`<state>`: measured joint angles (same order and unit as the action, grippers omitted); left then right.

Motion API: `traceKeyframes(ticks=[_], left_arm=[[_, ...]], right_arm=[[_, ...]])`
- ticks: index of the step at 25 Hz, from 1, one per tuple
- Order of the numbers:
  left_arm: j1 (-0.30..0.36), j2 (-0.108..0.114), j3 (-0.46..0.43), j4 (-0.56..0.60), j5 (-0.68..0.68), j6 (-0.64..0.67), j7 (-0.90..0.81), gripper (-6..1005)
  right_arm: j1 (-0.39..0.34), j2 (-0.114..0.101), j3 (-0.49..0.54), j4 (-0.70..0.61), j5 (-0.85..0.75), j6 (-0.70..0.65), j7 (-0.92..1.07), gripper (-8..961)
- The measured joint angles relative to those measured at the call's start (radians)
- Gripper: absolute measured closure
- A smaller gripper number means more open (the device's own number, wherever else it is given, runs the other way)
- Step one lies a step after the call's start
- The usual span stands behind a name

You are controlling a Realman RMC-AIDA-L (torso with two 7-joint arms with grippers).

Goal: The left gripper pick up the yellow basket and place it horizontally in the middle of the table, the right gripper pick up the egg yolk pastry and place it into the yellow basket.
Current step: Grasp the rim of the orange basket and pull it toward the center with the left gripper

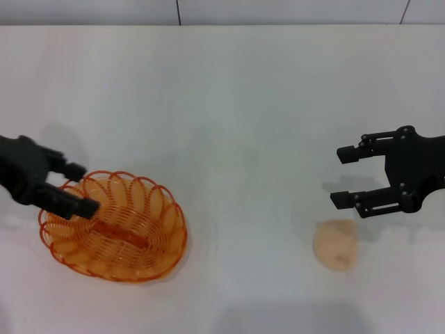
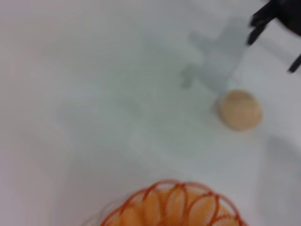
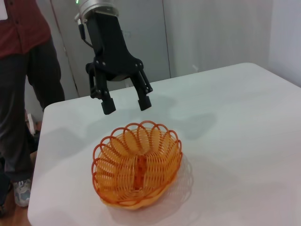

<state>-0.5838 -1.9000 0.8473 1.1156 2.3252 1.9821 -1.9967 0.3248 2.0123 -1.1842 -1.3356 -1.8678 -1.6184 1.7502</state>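
The yellow basket [image 1: 125, 236] sits on the white table [image 1: 243, 139] at the front left, its long axis slanted. My left gripper [image 1: 80, 188] is open over the basket's left rim. In the right wrist view the left gripper [image 3: 126, 105] hovers just above the basket [image 3: 137, 165] rim, not touching it. The egg yolk pastry [image 1: 336, 244] lies on the table at the front right. My right gripper [image 1: 338, 177] is open and empty, just behind and above the pastry. The left wrist view shows the basket rim [image 2: 174, 207], the pastry [image 2: 239, 109] and the right gripper [image 2: 275, 44].
A person in a dark red shirt [image 3: 23, 94] stands beside the table's left end. The table edge [image 3: 37, 155] runs close to the basket on that side. A tiled wall [image 1: 208, 10] lies behind the table.
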Motion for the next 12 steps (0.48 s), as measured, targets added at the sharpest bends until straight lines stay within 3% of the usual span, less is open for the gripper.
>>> traceKeyframes(ticks=[6, 12], left_arm=[[0.001, 0.036, -0.001, 0.006, 0.132, 0.015, -0.114, 137], [0.007, 0.042, -0.028, 0.015, 0.218, 0.015, -0.141, 136]], right_arm=[[0.002, 0.0, 0.0, 0.001, 0.001, 0.006, 0.0, 214], [0.002, 0.0, 0.0, 0.005, 0.001, 0.008, 0.003, 214]])
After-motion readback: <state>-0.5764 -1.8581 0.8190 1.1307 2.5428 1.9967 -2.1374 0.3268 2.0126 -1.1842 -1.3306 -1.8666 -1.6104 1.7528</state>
